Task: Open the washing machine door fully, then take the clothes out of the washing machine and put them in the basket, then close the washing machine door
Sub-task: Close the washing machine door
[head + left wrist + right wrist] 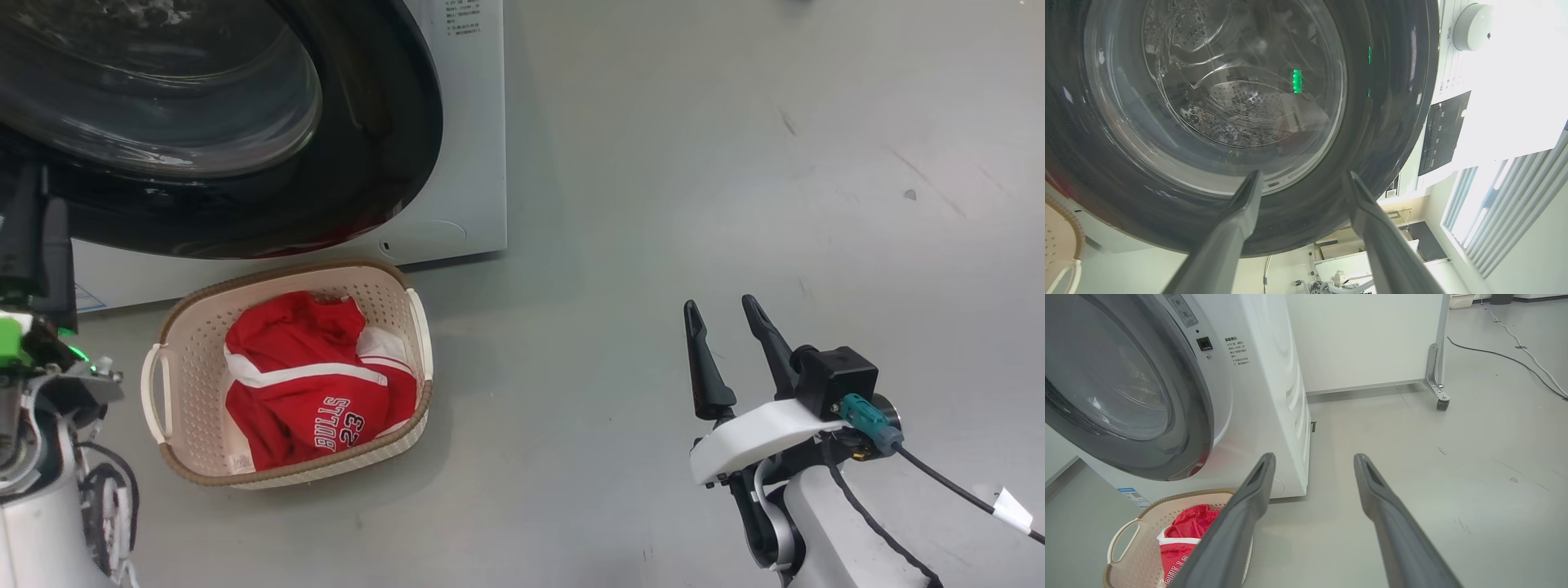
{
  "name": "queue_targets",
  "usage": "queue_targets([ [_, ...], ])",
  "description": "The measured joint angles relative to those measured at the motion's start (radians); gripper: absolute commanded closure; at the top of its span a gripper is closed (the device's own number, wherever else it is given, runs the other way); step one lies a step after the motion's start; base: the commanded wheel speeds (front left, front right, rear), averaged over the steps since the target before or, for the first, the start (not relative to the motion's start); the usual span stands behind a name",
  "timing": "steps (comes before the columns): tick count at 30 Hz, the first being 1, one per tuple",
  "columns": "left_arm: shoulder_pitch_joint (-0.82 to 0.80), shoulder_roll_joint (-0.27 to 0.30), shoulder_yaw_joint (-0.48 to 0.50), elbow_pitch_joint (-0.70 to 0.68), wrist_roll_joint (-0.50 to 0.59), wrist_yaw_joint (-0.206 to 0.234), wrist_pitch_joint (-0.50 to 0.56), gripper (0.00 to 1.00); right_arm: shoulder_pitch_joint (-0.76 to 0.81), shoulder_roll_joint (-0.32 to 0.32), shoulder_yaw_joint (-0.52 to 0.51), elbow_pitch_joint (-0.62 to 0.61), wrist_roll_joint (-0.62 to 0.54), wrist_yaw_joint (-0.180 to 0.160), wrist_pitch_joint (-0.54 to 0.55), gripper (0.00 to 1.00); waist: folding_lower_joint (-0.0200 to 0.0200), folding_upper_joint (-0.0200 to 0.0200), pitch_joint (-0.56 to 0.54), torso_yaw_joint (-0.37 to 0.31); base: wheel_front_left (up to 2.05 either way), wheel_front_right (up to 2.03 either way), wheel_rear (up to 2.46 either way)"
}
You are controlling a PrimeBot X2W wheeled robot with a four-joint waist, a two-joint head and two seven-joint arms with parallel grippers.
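The washing machine (473, 122) (1265, 375) stands at the upper left. Its round black-framed door (384, 147) (1392, 122) (1196, 428) stands partly open, and steel drum shows through the glass. On the floor right in front sits the cream basket (286, 273) (1126, 539), holding the red jersey clothes (310, 384) (1184, 535). My left gripper (39, 204) (1303, 174) is open, holds nothing, and points at the door's lower frame from close by. Far right of the basket, above bare floor, my right gripper (720, 302) (1314, 456) is open and holds nothing.
A white panel on a caster (1439, 402) stands behind the machine, and cables (1515, 355) run over the grey floor beyond it. The machine's knob (1474, 20) and dark control panel (1443, 134) sit past the door's rim. Open floor (735, 163) lies right of the machine.
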Motion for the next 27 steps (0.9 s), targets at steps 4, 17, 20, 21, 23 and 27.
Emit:
queue_targets([
  [4,0.074,0.013,-0.047,-0.047,0.106,0.0,-0.038,0.0,0.015,0.0,0.0,0.007,0.001,0.001,0.0,0.0,0.0,0.0,-0.025,0.01,0.0,0.0,0.0],
  [17,0.268,0.097,-0.16,-0.118,0.397,0.0,-0.296,0.0,0.035,0.0,0.002,0.017,0.001,0.012,0.0,0.0,0.0,0.0,-0.089,0.023,0.0,0.0,0.0],
  [20,0.306,0.128,-0.208,-0.114,0.477,0.0,-0.359,0.0,0.036,0.0,-0.002,0.017,0.001,0.012,0.0,0.0,0.0,0.0,-0.097,0.023,0.0,0.0,0.0],
  [21,0.317,0.141,-0.227,-0.111,0.506,0.0,-0.376,0.0,0.036,0.0,-0.004,0.017,0.001,0.012,0.0,0.0,0.0,0.0,-0.099,0.023,0.0,0.0,0.0],
  [23,0.337,0.156,-0.253,-0.103,0.548,0.0,-0.416,0.0,0.036,0.0,-0.004,0.017,0.001,0.015,0.0,0.0,0.0,0.0,-0.102,0.024,0.0,0.0,0.0],
  [27,0.373,0.196,-0.335,-0.078,0.636,0.0,-0.482,0.0,0.036,0.0,-0.005,0.017,0.001,0.015,0.0,0.0,0.0,0.0,-0.108,0.025,0.0,0.0,0.0],
])
